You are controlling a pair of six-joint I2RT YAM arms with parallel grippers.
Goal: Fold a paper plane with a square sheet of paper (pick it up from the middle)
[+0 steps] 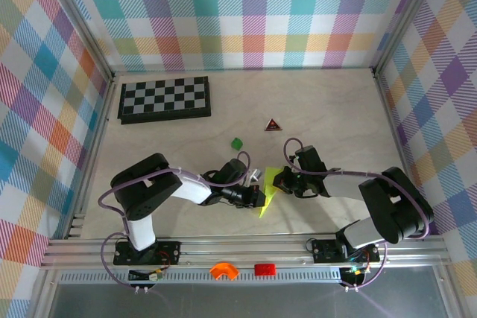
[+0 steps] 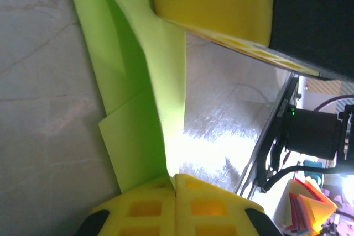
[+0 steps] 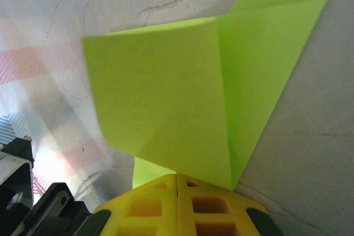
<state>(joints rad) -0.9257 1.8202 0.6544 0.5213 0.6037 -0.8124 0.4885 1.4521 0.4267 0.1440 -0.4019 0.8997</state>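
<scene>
Paper plane: the lime sheet (image 1: 266,199), only part folded, sits low and centre in the overhead view, caught between the two arm tips, with its point aimed at the near rail (image 1: 246,247).
Left end effector (image 1: 256,196): clenched on the paper plane; in its wrist view the pads (image 2: 144,211) meet at the bottom of the frame with the sheet's edge pinched in the seam.
Right end effector (image 1: 282,181): clenched too, with the paper's lower corner caught between its fingers (image 3: 149,211).
Tear risk: with both ends held, I'd expect any pull apart or twist to rip the sheet or drag it out of one grip.
Crease risk: the flaps stand loose and half open, so a push off the fold line would probably set a crooked crease.
Collision risk: the two tips are almost touching, and a small misjudged move could knock one into the other.
Slip risk: each grip seems to be on an edge or a corner, not much paper, so it may slide free.
Edges: the near rail lies just below the paper in the overhead view, leaving little room that way.
Open room: bare tabletop (image 1: 335,124) spreads to the upper right; the green block (image 1: 237,142) and the dark triangular piece (image 1: 273,125) sit just above the arms, and the chessboard (image 1: 165,99) is well apart at the upper left.
</scene>
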